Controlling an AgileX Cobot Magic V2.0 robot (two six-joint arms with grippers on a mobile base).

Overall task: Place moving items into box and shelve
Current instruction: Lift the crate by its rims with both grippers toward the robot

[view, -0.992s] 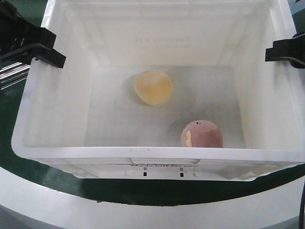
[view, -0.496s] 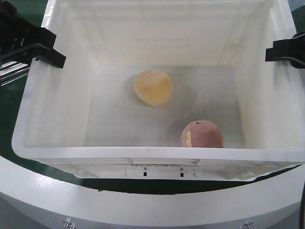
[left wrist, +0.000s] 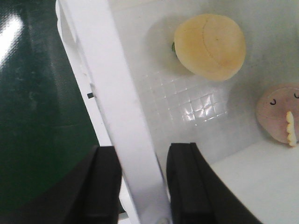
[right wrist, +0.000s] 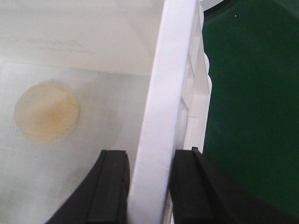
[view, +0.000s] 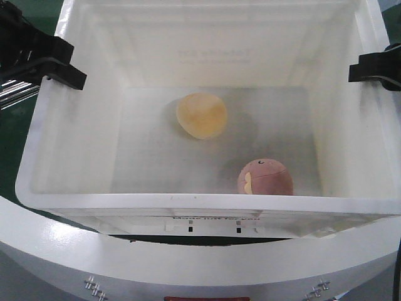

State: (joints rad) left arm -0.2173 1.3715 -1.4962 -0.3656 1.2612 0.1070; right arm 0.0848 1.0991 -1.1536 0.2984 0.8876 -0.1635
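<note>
The exterior front-facing view looks down into one large white box (view: 188, 202) with two soft balls lying on its floor. Small black print runs along the near outer face just under the rim; the rim clips the tops of the letters, so I cannot read it with confidence. Fainter grey lettering shows through the far wall, too pale to make out.

The left gripper (view: 62, 63) sits on the left wall's rim towards the far end, and the right gripper (view: 373, 69) sits on the right wall's rim opposite it. From the left wrist, the left gripper (left wrist: 142, 154) has one black finger outside the wall and one inside, closed narrow with the white rim pinched between them. The right gripper (right wrist: 149, 156) grips its own rim the same way, one finger on each face of the wall.

The cream-yellow ball (view: 202, 115) rests near the middle of the floor, a little towards the far side, well apart from both grippers. The pinkish-brown ball (view: 265, 177) lies close against the near wall, right of centre. The left wrist view shows small dark curved marks and a toothed cream strip on its face (left wrist: 280, 114). The two balls do not touch. A dark green surface (left wrist: 37, 116) shows outside the left wall.
</note>
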